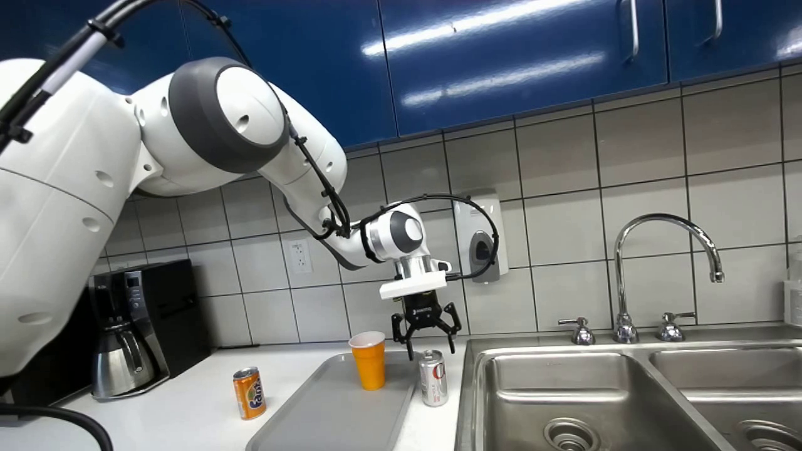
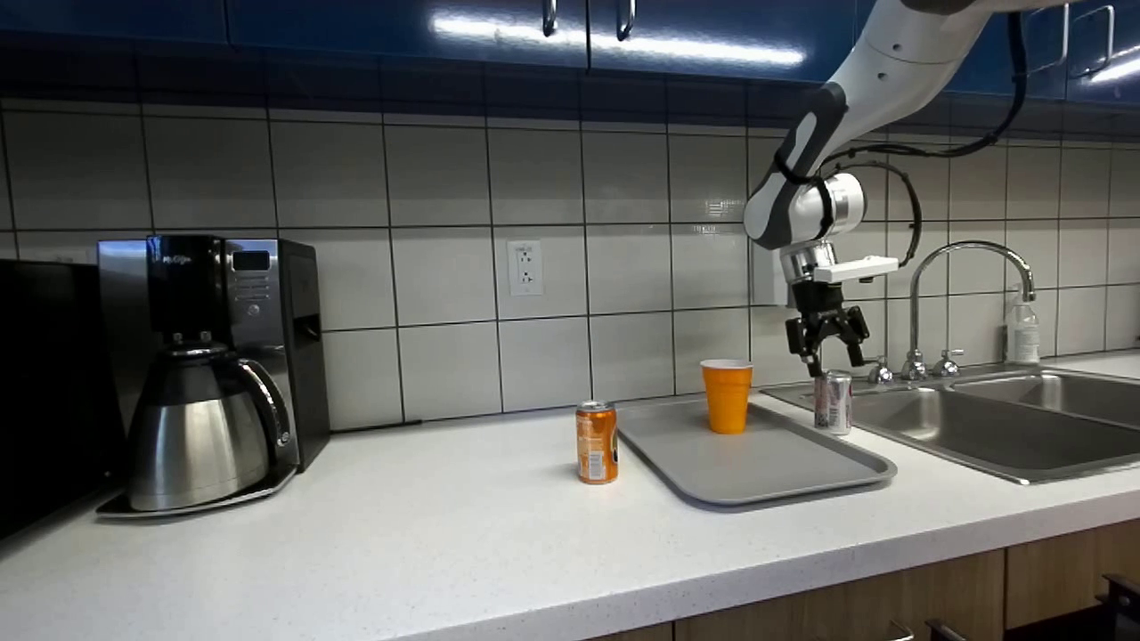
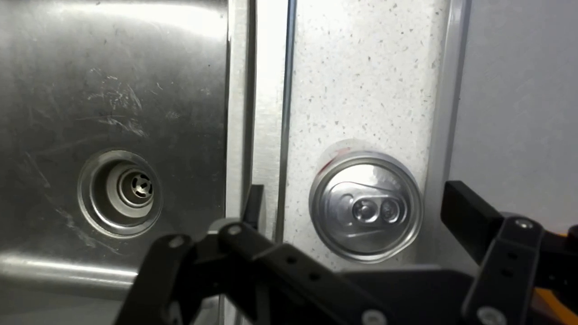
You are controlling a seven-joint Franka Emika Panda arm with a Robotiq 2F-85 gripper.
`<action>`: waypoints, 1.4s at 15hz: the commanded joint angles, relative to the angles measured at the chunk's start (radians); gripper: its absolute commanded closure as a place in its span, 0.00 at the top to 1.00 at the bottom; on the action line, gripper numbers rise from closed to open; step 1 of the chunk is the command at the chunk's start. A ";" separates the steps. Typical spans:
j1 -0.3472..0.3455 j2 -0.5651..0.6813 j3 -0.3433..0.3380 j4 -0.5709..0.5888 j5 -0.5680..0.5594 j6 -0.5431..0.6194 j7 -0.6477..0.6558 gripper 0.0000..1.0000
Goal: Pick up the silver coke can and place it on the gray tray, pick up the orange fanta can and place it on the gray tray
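The silver coke can (image 1: 433, 382) stands upright on the counter in the narrow strip between the gray tray (image 1: 322, 416) and the sink; it also shows in an exterior view (image 2: 834, 405). My gripper (image 1: 431, 349) is open and points down just above it. In the wrist view the can's top (image 3: 366, 207) lies between the spread fingers (image 3: 355, 198), apart from both. The orange fanta can (image 1: 249, 393) stands upright on the counter beside the tray, also in an exterior view (image 2: 597, 443); it is out of the wrist view. The tray shows in an exterior view (image 2: 739, 476) too.
An orange cup (image 2: 728, 401) with a pale rim stands on the tray near its back. The steel sink (image 1: 557, 376) with its faucet (image 1: 620, 275) lies right beside the silver can. A coffee maker (image 2: 214, 383) stands at the far end of the counter, before the tiled wall.
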 commanded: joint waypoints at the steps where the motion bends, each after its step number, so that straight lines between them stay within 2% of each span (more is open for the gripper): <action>1: -0.018 0.031 0.007 0.035 -0.007 0.009 -0.025 1.00; 3: -0.009 0.017 0.006 0.008 -0.005 0.003 0.001 1.00; 17: -0.010 0.023 0.006 0.009 -0.005 0.003 0.001 1.00; 21: -0.012 0.008 0.004 -0.038 -0.017 0.082 -0.007 1.00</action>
